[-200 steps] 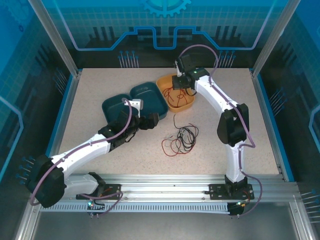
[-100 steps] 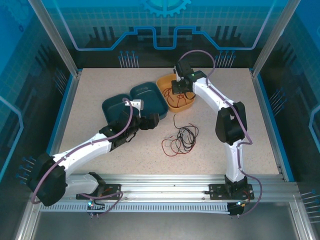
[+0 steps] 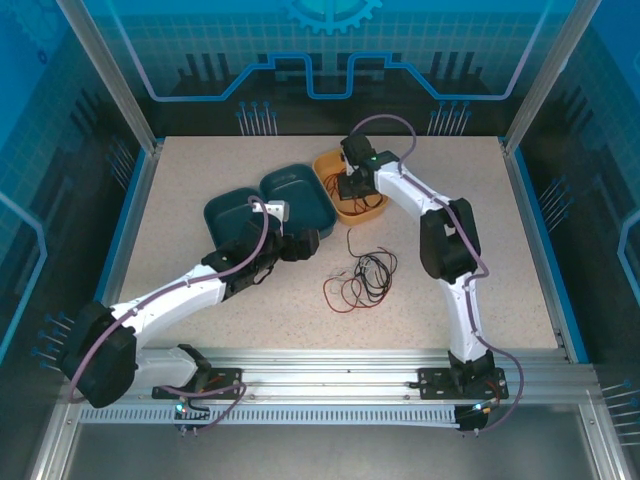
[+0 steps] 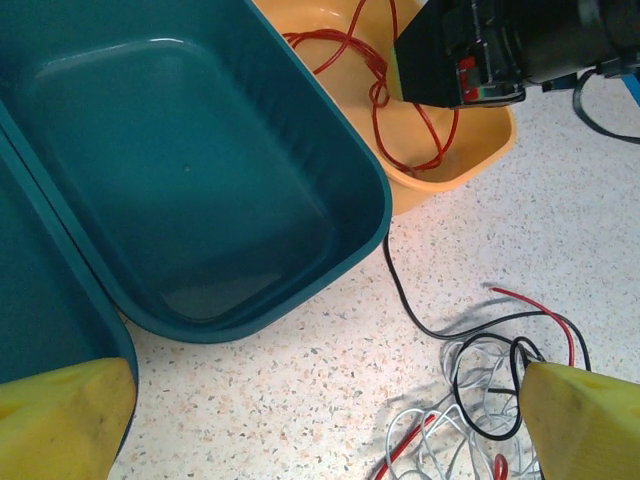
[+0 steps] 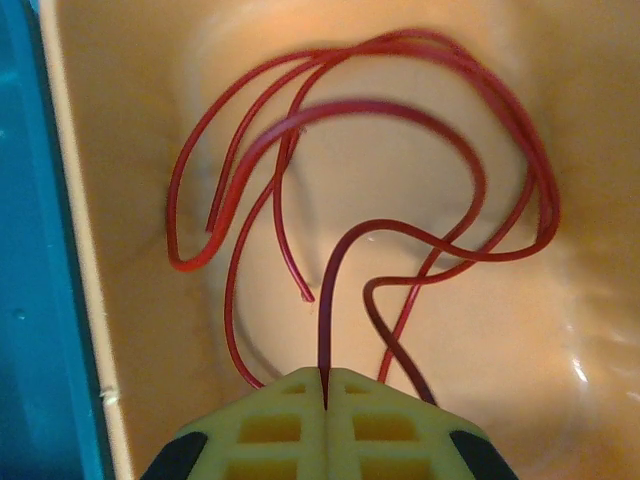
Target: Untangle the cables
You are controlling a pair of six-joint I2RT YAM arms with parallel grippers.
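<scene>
A red cable [image 5: 400, 150] lies looped inside the yellow tray [image 5: 130, 300]. My right gripper [image 5: 325, 385] is shut on one strand of it, low over the tray [image 3: 375, 212]. In the left wrist view the same red cable [image 4: 420, 120] lies in the yellow tray [image 4: 470, 165] under the right gripper [image 4: 470, 55]. A tangle of red, black and white cables [image 3: 360, 280] lies on the table in front of the trays. My left gripper [image 4: 320, 400] is open, its yellow fingertips [image 4: 60, 415] spread wide just left of the tangle [image 4: 490, 390], holding nothing.
Two teal trays [image 3: 298, 195], [image 3: 232, 212] stand side by side left of the yellow one, both empty. A black strand [image 4: 400, 290] runs from the tangle toward the trays. Speckled table [image 3: 200, 170] extends to blue side rails.
The right gripper has shifted lower into the yellow tray with the red cable. The left arm has barely moved.
</scene>
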